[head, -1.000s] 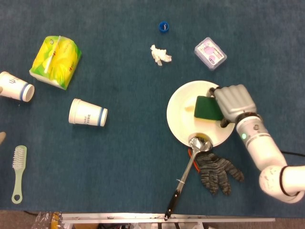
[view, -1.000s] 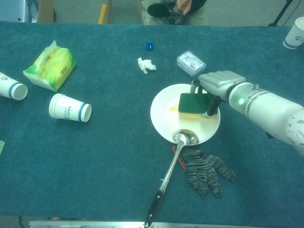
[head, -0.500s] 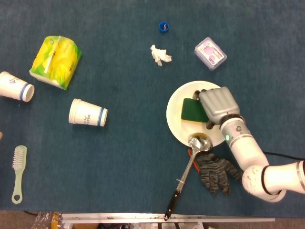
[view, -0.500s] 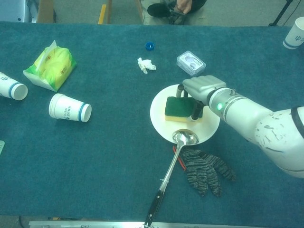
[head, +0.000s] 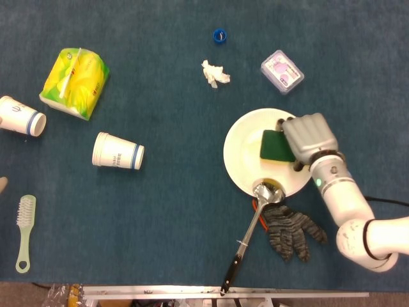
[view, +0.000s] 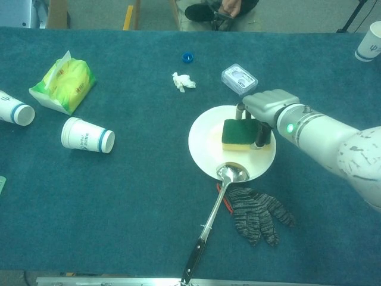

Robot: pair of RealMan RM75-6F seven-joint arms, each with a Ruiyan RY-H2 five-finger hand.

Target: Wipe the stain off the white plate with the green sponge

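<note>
The dark blue carpet-like table cloth (head: 166,211) under me looks soft; the round white plate (head: 239,150) by my right hand (head: 308,135) may slide; my fingers hold the green sponge with a yellow bottom (view: 240,132) on the plate; I think it is light and squashy, best held by its sides.

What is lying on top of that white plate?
A green sponge held by the right hand, plus a ladle bowl on the white plate near rim. Whatever lies under the sponge is covered.
</note>
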